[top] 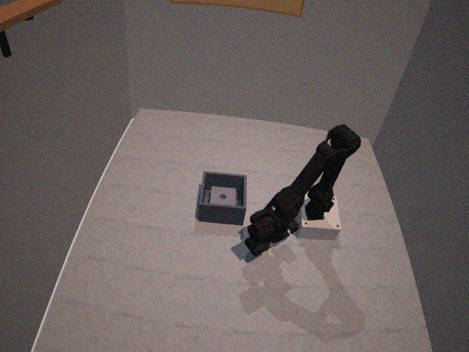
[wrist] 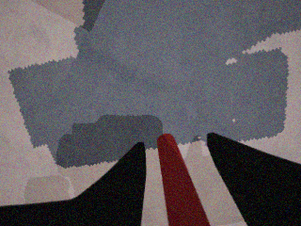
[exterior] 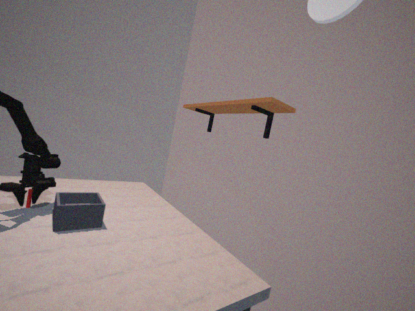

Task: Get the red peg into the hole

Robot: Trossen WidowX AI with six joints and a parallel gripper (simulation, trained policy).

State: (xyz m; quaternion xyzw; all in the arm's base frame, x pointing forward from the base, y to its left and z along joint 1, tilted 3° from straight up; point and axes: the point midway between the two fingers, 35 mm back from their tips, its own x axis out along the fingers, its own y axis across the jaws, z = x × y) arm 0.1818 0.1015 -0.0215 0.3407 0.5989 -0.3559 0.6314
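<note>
Exterior view: we see the pincer [top: 253, 246] [exterior: 28, 204] [wrist: 175, 143] part-spread, a gap on each side of the near-upright red peg [exterior: 28, 197] [wrist: 179, 184], which stands on the table [top: 159, 265] [exterior: 133, 267] [wrist: 23, 24], outside the open box [top: 223, 215] [exterior: 78, 216].

Plain room, kind uncertain; nearest match a bare robot workroom or lab corner. Pale, faintly streaked table [top: 163, 265] [exterior: 161, 254] up against plain grey walls. Black jointed arm [top: 303, 177] [exterior: 23, 124] mounted on a white block [top: 322, 232] on the tabletop, dark open box [top: 223, 213] [exterior: 78, 216] near it: the strongest signs of a test bench. Wooden shelf [top: 242, 5] [exterior: 241, 106] on black brackets [exterior: 268, 125], another wooden board [top: 23, 14] at the far left from above. White rounded object [exterior: 330, 10] high up, cut off; cannot say what.
</note>
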